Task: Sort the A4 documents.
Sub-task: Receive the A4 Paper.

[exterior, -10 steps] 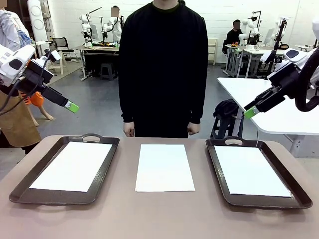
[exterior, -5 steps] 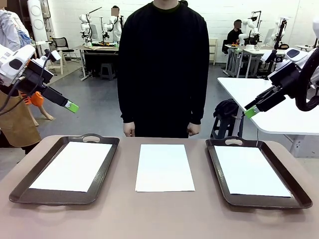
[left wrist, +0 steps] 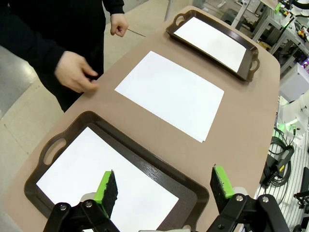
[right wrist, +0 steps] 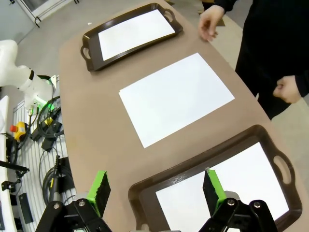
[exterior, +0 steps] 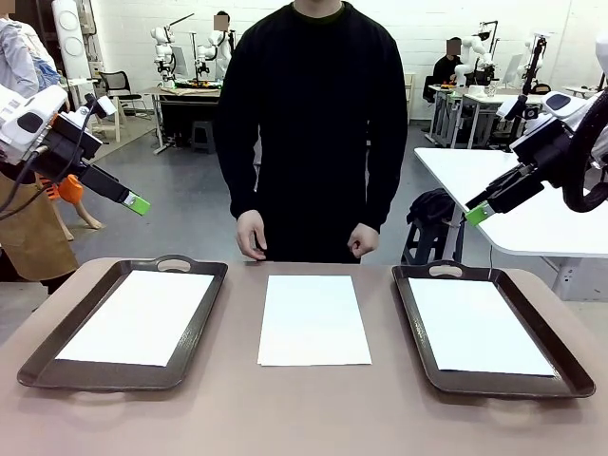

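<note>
Three places hold the A4 documents (exterior: 313, 319). One sheet lies in the left tray (exterior: 205, 318), one lies in the right tray (exterior: 410, 318), and a middle pile rests on the bare surface (exterior: 304, 408) between the trays, apart from both. The left end effector (exterior: 138, 202) hangs in the air out beyond its tray, released, with green pads spread wide and nothing between them. The right end effector (exterior: 478, 215) mirrors it on the other side, also released and empty.

We judge the middle pile to be the trouble spot. The paper lies flat and thin, so a straight descent would give the pads no edge to get under. They could skid the sheets across the surface or buckle them instead of lifting. The left wrist view shows a second edge peeking out at one corner of the pile, so a pinch there might carry off more than one sheet and spoil the sort.

The person's hands (exterior: 251, 235) hover at the far edge of the surface, near the top of the pile. A reach toward that end could meet them.

A lifted sheet will hang limp, and we expect it could catch on a raised tray rim and end up draped over it.
</note>
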